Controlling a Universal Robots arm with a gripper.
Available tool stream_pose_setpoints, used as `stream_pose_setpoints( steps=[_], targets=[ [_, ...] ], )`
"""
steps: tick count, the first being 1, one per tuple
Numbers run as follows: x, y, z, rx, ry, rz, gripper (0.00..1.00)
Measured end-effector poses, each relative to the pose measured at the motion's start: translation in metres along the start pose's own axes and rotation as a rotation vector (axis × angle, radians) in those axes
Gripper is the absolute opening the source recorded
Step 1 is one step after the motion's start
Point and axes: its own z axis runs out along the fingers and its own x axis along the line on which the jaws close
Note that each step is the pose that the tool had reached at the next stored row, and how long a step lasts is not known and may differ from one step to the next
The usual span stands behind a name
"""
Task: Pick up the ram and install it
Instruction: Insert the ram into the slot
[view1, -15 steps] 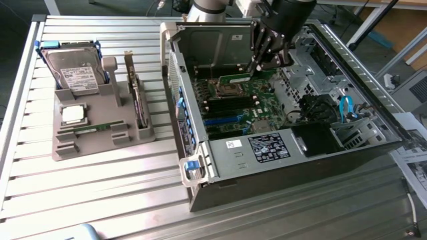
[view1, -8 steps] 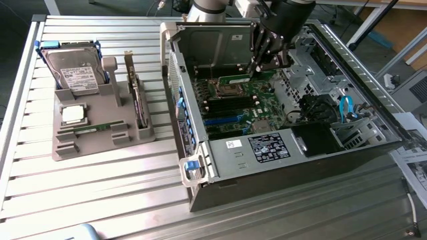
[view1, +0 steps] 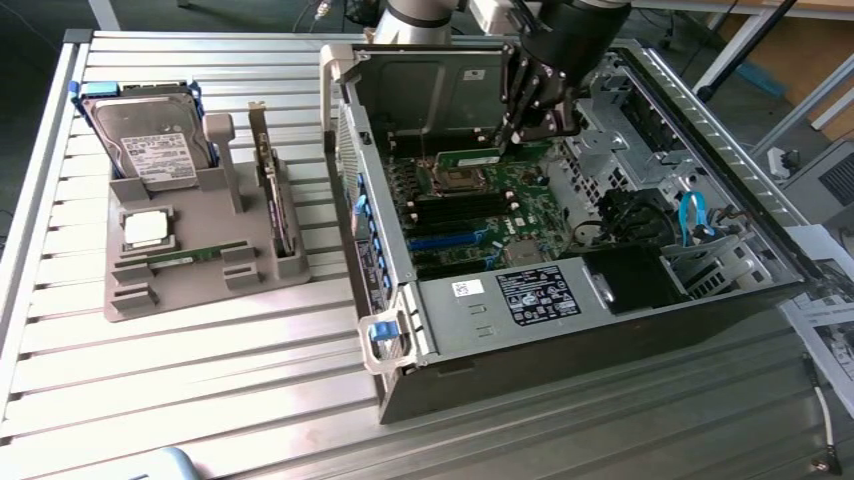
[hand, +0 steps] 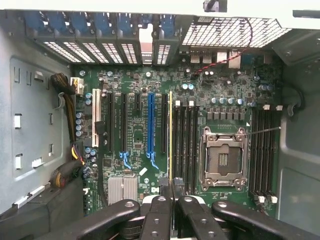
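Green ram (view1: 470, 156), black fingers (hand: 159, 212), blue slot (hand: 150, 122)

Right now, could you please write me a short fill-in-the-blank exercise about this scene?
The black gripper is shut on the thin green ____ strip.
It holds it over the green motherboard inside the open grey computer ____.
The grey tray with the silver hard drive lies at the exterior view's ____.
Missing: ram; case; left.

Shows a ribbed metal table (view1: 187, 390), lit unevenly; borders dark floor (view1: 20, 80) at the exterior view's left, brown boards (view1: 814, 40) upper right.
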Motion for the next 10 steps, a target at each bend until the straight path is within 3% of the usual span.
stream_pose_setpoints(
  steps=[5, 10],
  targets=[
    [0.0, -0.0004, 0.0001, 0.0005, -0.0003, 0.014, 0.12],
    [0.0, -0.0076, 0.0001, 0.0005, -0.0003, 0.014, 0.12]
  ],
)
